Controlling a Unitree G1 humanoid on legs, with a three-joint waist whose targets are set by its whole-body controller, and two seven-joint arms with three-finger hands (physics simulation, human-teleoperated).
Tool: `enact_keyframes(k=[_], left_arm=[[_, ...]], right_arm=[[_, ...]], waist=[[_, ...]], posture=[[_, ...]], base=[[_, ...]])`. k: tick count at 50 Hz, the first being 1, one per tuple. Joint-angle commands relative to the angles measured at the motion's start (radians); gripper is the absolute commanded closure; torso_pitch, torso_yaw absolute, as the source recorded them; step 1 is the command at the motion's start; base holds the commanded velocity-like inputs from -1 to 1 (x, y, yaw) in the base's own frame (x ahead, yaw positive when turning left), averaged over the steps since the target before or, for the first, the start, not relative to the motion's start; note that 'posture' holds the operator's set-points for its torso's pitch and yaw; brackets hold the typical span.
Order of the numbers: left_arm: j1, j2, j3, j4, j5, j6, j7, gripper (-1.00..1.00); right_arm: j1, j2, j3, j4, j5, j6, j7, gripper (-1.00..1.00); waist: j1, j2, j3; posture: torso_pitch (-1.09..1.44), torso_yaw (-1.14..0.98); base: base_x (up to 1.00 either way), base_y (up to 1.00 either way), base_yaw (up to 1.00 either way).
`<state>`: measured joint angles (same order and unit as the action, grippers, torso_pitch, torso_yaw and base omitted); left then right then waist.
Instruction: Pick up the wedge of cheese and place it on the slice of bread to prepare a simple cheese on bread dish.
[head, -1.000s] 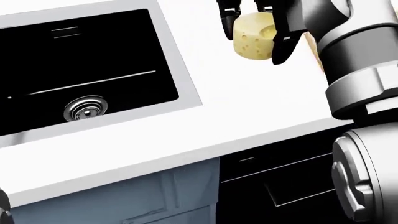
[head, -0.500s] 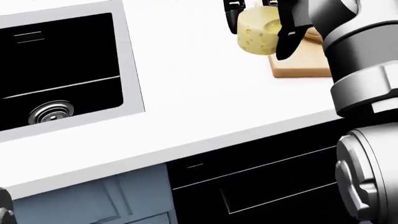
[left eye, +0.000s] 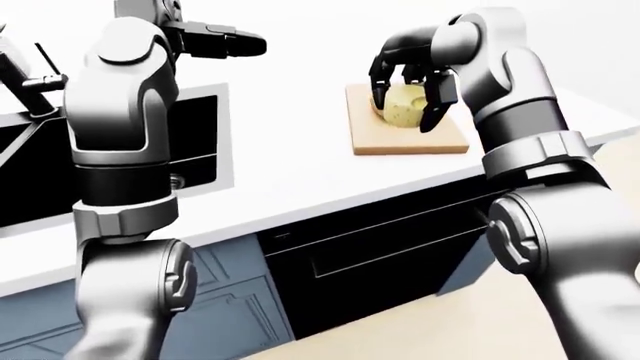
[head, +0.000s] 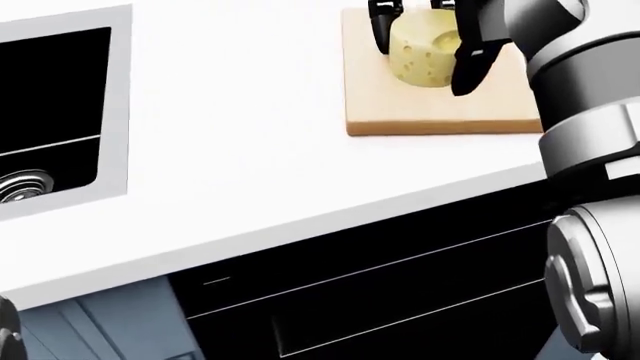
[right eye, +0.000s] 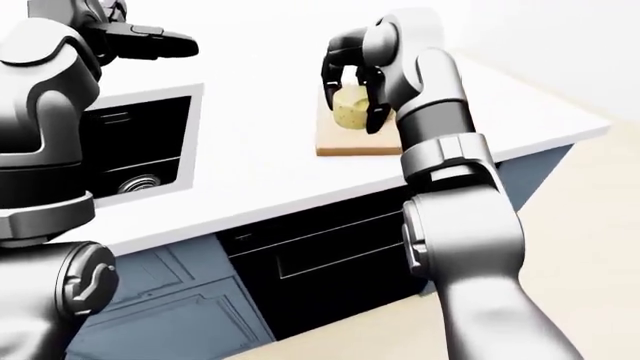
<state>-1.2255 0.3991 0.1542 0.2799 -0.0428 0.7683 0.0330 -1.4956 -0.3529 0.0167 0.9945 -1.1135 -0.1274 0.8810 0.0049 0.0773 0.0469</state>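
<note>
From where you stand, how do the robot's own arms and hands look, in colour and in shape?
Both arms are built of rounded, glossy segments in silver-grey, with black bands at the joints and ribbed grey collars. The left arm and the right arm look alike. The left hand and the right hand are black, with short, thick, jointed fingers. I see no cables, markings or sleeves.
</note>
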Motion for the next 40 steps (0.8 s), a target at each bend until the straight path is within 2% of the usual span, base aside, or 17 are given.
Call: enact_keyframes(k=[1, 2, 3, 4, 5, 10, 13, 15, 17, 18, 27, 31, 33, 35, 38, 39, 40], left_arm=[[-0.031, 0.014, 0.009, -0.026, 0.004, -0.022, 0.004, -1.0], [-0.031, 0.015, 0.01, -0.027, 0.004, -0.02, 0.004, -1.0], [-0.032, 0.015, 0.01, -0.027, 0.003, -0.02, 0.004, -1.0], [-0.032, 0.016, 0.01, -0.028, 0.003, -0.019, 0.004, -1.0], [-0.032, 0.016, 0.01, -0.029, 0.003, -0.018, 0.004, -1.0], [-0.033, 0.017, 0.009, -0.028, 0.003, -0.019, 0.004, -1.0], [-0.032, 0.017, 0.009, -0.029, 0.003, -0.019, 0.004, -1.0], [-0.032, 0.016, 0.009, -0.028, 0.003, -0.02, 0.005, -1.0], [-0.033, 0.016, 0.009, -0.028, 0.003, -0.019, 0.004, -1.0], [-0.034, 0.016, 0.009, -0.027, 0.002, -0.02, 0.005, -1.0], [-0.041, 0.015, 0.007, -0.02, 0.004, -0.021, 0.005, -1.0], [-0.046, 0.015, 0.006, -0.021, 0.005, -0.017, 0.004, -1.0], [-0.046, 0.015, 0.006, -0.022, 0.005, -0.016, 0.004, -1.0], [-0.044, 0.013, 0.005, -0.023, 0.006, -0.017, 0.004, -1.0], [-0.045, 0.013, 0.006, -0.022, 0.006, -0.017, 0.004, -1.0], [-0.044, 0.013, 0.006, -0.023, 0.006, -0.018, 0.005, -1.0], [-0.044, 0.013, 0.006, -0.023, 0.006, -0.018, 0.005, -1.0]], right_arm=[[-0.046, -0.005, -0.009, -0.042, 0.009, -0.003, -0.019, 1.0], [-0.045, -0.005, -0.009, -0.042, 0.008, -0.003, -0.02, 1.0], [-0.045, -0.005, -0.009, -0.043, 0.009, -0.003, -0.019, 1.0], [-0.045, -0.005, -0.009, -0.043, 0.009, -0.004, -0.019, 1.0], [-0.044, -0.005, -0.009, -0.044, 0.009, -0.003, -0.019, 1.0], [-0.04, -0.004, -0.009, -0.046, 0.009, -0.002, -0.019, 1.0], [-0.039, -0.003, -0.009, -0.047, 0.009, -0.002, -0.019, 1.0], [-0.04, -0.003, -0.009, -0.044, 0.009, -0.002, -0.021, 1.0], [-0.043, -0.003, -0.009, -0.042, 0.009, -0.003, -0.021, 1.0], [-0.044, -0.001, -0.013, -0.044, 0.017, -0.005, -0.017, 1.0], [-0.07, 0.012, -0.031, -0.042, 0.088, 0.027, -0.004, 1.0], [-0.072, 0.009, -0.025, -0.04, 0.101, 0.034, 0.001, 1.0], [-0.071, 0.008, -0.022, -0.04, 0.105, 0.036, 0.005, 1.0], [-0.072, 0.006, -0.02, -0.038, 0.105, 0.039, -0.001, 1.0], [-0.067, 0.006, -0.018, -0.045, 0.108, 0.039, 0.003, 1.0], [-0.064, 0.006, -0.018, -0.049, 0.108, 0.039, 0.005, 1.0], [-0.062, 0.006, -0.018, -0.052, 0.109, 0.04, 0.007, 1.0]], waist=[[-0.001, 0.012, -0.034], [-0.003, 0.044, -0.046], [0.001, -0.001, -0.035], [-0.007, 0.02, -0.042], [-0.007, 0.017, -0.047], [-0.008, -0.021, -0.042], [-0.004, -0.067, -0.039], [0.0, -0.14, -0.052], [-0.001, -0.122, -0.043], [-0.007, -0.107, -0.017], [-0.022, -0.087, 0.013], [-0.039, -0.06, 0.009], [-0.05, -0.02, -0.003], [-0.052, -0.031, 0.003], [-0.048, -0.039, -0.014], [-0.041, -0.036, -0.041], [-0.032, -0.043, -0.035]], posture=[[0.0, 0.0], [0.0, 0.0], [0.0, 0.0], [0.0, 0.0], [0.0, 0.0], [0.0, 0.0], [0.0, 0.0], [0.0, 0.0], [0.0, 0.0], [0.0, 0.0], [0.0, 0.0], [0.0, 0.0], [0.0, 0.0], [0.0, 0.0], [0.0, 0.0], [0.0, 0.0], [0.0, 0.0]], base=[[0.0, -0.28, 0.0], [0.0, -0.28, 0.0], [0.0, -0.28, 0.0], [0.0, -0.29, 0.0], [0.0, -0.28, 0.0], [0.0, -0.28, 0.0], [0.0, -0.28, 0.0], [0.0, -0.28, 0.0], [0.0, -0.28, 0.0], [0.0, 0.0, 0.0], [0.0, 0.0, 0.0], [0.0, 0.0, 0.0], [0.0, 0.0, 0.0], [0.0, 0.0, 0.0], [0.01, 0.0, 0.0], [0.12, 0.0, 0.0], [0.16, 0.0, 0.0]])
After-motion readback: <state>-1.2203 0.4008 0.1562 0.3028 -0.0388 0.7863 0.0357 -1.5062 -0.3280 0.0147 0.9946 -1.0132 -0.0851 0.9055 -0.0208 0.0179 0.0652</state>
